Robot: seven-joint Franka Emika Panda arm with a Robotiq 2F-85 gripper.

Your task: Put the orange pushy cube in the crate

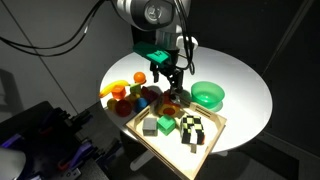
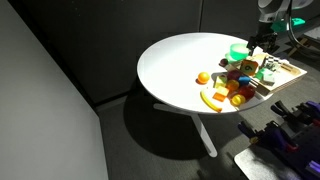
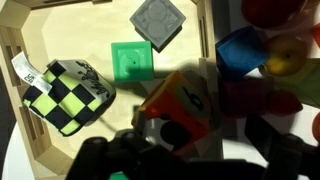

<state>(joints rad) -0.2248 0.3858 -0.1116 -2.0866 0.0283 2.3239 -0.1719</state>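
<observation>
The orange pushy cube (image 3: 178,103) has orange-red edges and dark and whitish face patches. It lies tilted against the crate's wooden rim (image 3: 208,35), just below my gripper (image 3: 195,140). The jaws stand open, one dark finger on each side of the cube, with a gap showing on the right. In an exterior view the gripper (image 1: 172,86) hangs over the far corner of the crate (image 1: 215,128), with the cube (image 1: 172,104) beneath it. The crate (image 2: 290,72) and gripper (image 2: 262,45) appear small at the table's right edge.
Inside the crate lie a grey cube (image 3: 158,20), a green cube (image 3: 132,62) and a black-and-yellow checkered cube (image 3: 65,92). Outside its rim crowd a blue block (image 3: 243,50) and red and orange toys (image 3: 285,55). A green bowl (image 1: 208,95) stands beside the crate.
</observation>
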